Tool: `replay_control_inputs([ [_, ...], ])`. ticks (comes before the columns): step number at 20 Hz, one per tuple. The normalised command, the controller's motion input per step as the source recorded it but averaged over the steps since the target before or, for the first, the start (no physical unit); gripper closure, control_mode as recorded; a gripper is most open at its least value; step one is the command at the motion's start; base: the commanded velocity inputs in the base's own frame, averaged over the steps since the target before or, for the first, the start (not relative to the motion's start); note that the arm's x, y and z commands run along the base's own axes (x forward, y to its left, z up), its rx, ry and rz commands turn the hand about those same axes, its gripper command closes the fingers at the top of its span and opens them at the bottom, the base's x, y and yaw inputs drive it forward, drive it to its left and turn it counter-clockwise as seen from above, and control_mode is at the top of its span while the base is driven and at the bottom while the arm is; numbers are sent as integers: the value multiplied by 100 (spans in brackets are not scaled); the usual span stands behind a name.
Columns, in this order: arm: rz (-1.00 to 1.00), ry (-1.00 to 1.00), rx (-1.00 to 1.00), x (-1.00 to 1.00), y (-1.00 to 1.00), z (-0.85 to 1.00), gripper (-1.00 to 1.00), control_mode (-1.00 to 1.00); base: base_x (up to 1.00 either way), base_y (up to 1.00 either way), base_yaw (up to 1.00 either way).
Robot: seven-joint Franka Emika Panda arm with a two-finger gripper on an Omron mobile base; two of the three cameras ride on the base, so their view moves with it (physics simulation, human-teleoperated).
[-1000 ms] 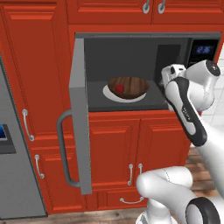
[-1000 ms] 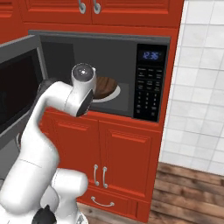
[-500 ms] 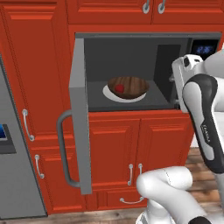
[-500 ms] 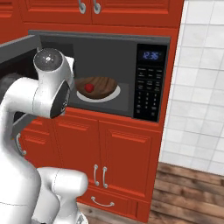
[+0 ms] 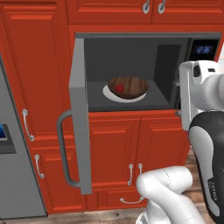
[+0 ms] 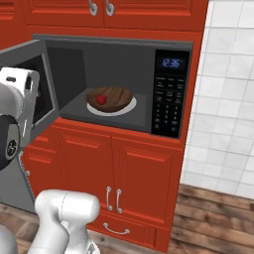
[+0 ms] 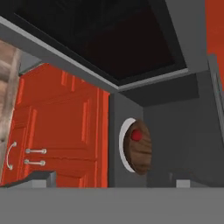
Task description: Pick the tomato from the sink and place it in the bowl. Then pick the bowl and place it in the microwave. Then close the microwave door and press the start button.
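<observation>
The brown wood-grain bowl [image 5: 128,87] [image 6: 110,98] rests inside the open microwave [image 5: 131,70] [image 6: 109,84], on a flat white plate [image 5: 109,92]. The red tomato [image 5: 119,88] [image 6: 101,99] [image 7: 136,135] lies in the bowl [image 7: 140,151]. The microwave door [image 5: 79,113] [image 6: 35,84] stands swung out to the left, its curved bar handle [image 5: 63,151] facing the room. My gripper [image 7: 111,179] [image 5: 178,97] is open and empty, out in front of the microwave's right side and apart from the bowl. The sink is out of view.
The black keypad with its blue display [image 6: 167,94] [image 5: 203,48] sits right of the cavity. Red cabinet doors [image 6: 124,173] lie below and above. A grey appliance [image 5: 13,148] stands at the left, and a white tiled wall [image 6: 223,99] at the right.
My arm has pulled back out of the microwave opening and swung off to the side, leaving the bowl with the tomato in plain sight. Bowl, tomato and door have not moved.
</observation>
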Motion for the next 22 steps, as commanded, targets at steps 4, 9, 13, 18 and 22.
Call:
replay_control_inputs([
  [4, -10, -18, 0, -100, 3, 62, -100, -100, 0, 0, 0],
  [9, -17, -1, -6, -71, 46, 54, -100, -100, 0, 0, 0],
  [13, -21, 1, -8, -50, 44, 40, -100, -100, 0, 0, 0],
  [18, -23, 0, -1, -50, 6, 5, -100, -100, 0, 0, 0],
  [22, -18, -4, 0, -49, 10, 0, -100, -100, 0, 0, 0],
])
